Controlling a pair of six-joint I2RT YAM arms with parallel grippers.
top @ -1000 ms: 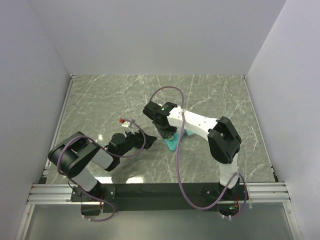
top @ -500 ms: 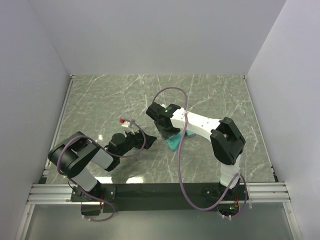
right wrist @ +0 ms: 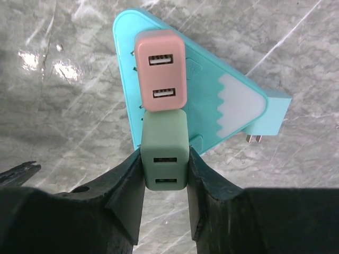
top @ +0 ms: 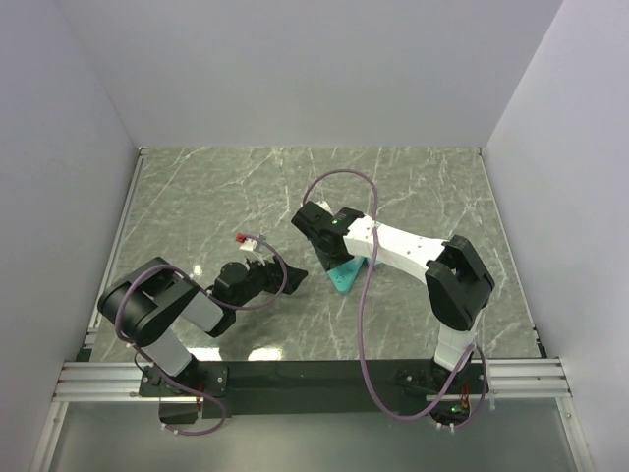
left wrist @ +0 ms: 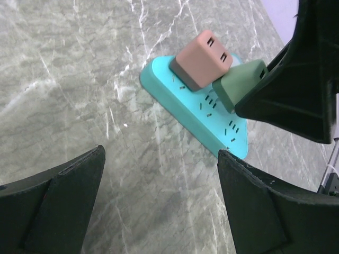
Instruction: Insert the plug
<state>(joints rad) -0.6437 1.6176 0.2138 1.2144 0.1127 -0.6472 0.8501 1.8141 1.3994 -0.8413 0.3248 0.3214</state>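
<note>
Quick count of what's on the worktop (left wrist: pixel 63 69): one teal triangle-shaped power strip (right wrist: pixel 204 79) and two chunky plugs.

The pink plug (right wrist: pixel 160 69) is sitting on the strip near its pointed end, and neither gripper is touching it. The green plug (right wrist: pixel 164 140) is right up against it on the strip's face, near the edge. Each plug has two USB ports facing up, so four ports total. I can't tell if the green one is pushed all the way in. Two little metal prongs stick out by the strip's white-tipped corner.

The right gripper (right wrist: pixel 164 159) has its two fingers (right wrist: pixel 127 196) squeezed on the green plug, one on each side, coming straight down over it.

The left gripper (left wrist: pixel 159 159) isn't holding anything. Its two fingers (left wrist: pixel 58 196) are spread wide, low over bare marble, near the strip and pointing at it but not touching it. From the top view, both arms reach toward the middle of the worktop, and the strip sits under the right gripper.
</note>
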